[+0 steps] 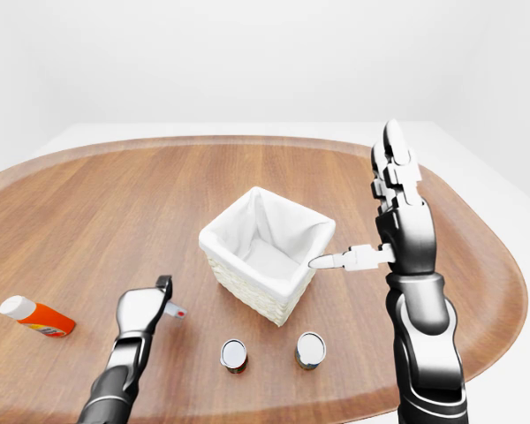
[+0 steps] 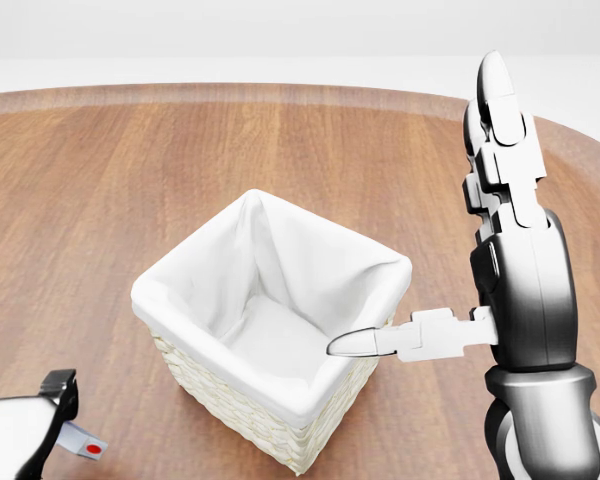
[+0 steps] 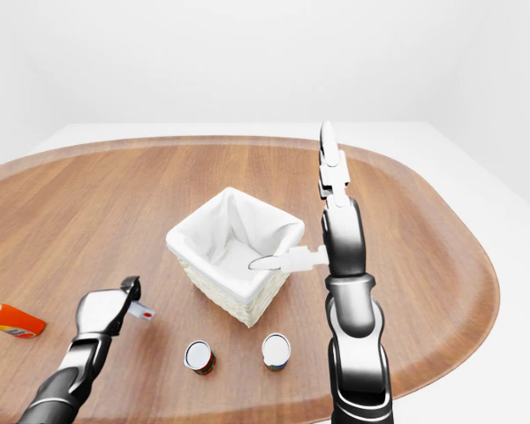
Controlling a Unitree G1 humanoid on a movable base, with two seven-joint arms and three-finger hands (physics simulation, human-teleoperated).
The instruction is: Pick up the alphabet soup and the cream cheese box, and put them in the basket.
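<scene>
The white-lined wicker basket [image 1: 263, 265] stands mid-table. Below it in the left-eye view stand two small cans, one [image 1: 234, 354] with a red label and one [image 1: 310, 350] to its right; I cannot tell which is the alphabet soup. The cream cheese box shows in my left hand. My right hand [image 1: 355, 200] is raised beside the basket's right corner, open, with fingers pointing up and the thumb [image 2: 365, 342] reaching over the rim. At lower left my left hand [image 1: 166, 299] hovers over the table, holding the white box with a red dot [image 2: 82, 444], which sticks out of it to the right.
An orange bottle with a white cap [image 1: 35, 316] lies at the far left of the oval wooden table [image 1: 115, 203]. The table's edge curves round close to my right arm.
</scene>
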